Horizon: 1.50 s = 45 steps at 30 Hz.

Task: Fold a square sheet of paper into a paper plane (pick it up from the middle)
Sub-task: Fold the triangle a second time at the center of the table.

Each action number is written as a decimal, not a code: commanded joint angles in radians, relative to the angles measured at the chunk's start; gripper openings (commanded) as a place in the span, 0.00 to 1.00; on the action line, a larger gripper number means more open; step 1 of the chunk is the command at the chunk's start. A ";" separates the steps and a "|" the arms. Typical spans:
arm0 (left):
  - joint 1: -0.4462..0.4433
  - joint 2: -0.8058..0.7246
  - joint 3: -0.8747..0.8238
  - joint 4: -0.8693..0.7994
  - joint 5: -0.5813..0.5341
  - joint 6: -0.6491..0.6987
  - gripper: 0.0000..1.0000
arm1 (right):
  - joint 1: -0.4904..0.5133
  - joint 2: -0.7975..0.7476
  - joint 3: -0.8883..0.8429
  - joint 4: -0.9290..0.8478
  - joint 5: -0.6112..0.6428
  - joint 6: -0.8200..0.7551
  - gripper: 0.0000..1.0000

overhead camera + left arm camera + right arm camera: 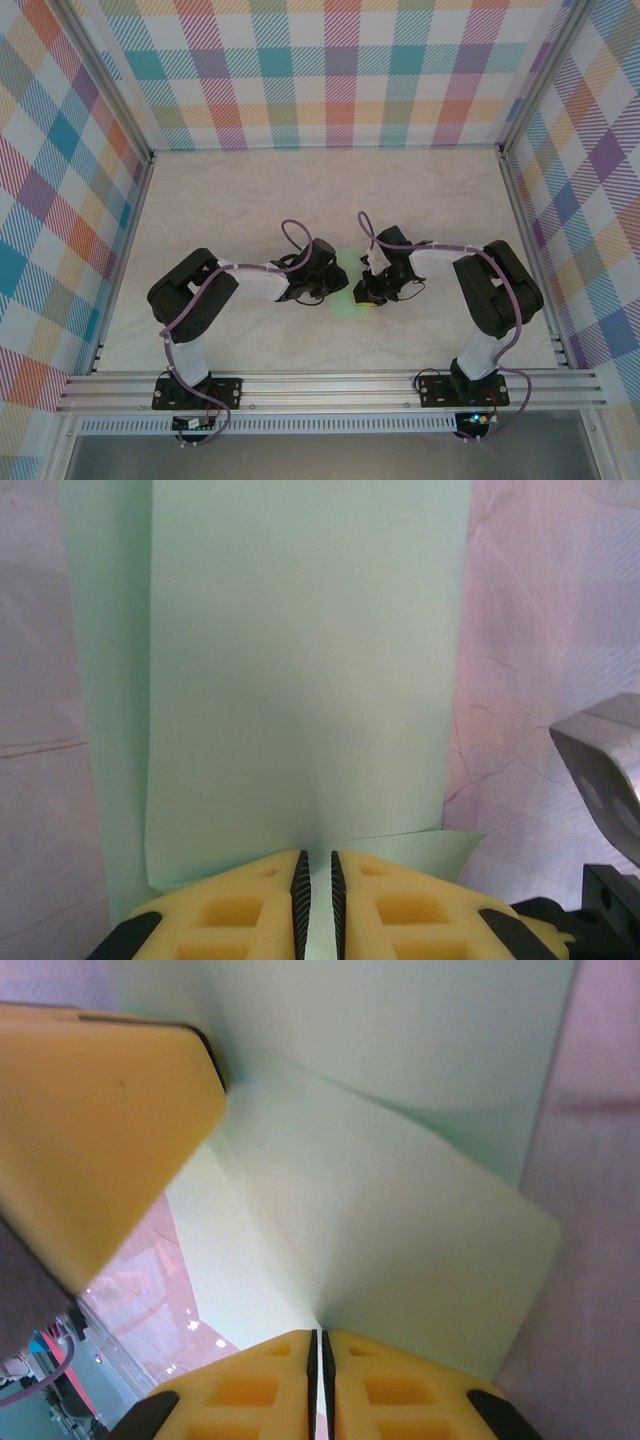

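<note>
So left hand (318, 868) and right hand (320, 1345) are both at the paper plane (300, 680) mid-fold, next probably needs it pressed flat.

The top view is brightly lit from above; only soft shadows are cast on the table (250, 190). In the wrist views a pinkish cast is seen, and the paper plane (400, 1210) is rendered softly.

Mint paper plane (300, 680) under left pincer (318, 875), pale tabletop (530, 630)
</note>
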<state>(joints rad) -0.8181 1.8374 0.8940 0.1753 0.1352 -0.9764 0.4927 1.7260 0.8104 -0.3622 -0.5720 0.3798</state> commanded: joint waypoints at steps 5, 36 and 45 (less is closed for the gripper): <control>-0.004 0.036 -0.030 -0.148 -0.067 0.013 0.17 | -0.019 -0.044 -0.082 -0.077 0.001 -0.024 0.13; -0.011 -0.167 0.051 -0.233 -0.079 0.146 0.26 | -0.045 -0.385 -0.104 -0.020 0.145 0.069 0.39; -0.013 -0.161 0.016 -0.179 -0.028 0.139 0.25 | -0.044 -0.250 -0.072 0.044 0.093 0.042 0.47</control>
<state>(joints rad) -0.8246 1.6688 0.9188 -0.0238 0.0841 -0.8478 0.4515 1.4330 0.7094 -0.3405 -0.4381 0.4408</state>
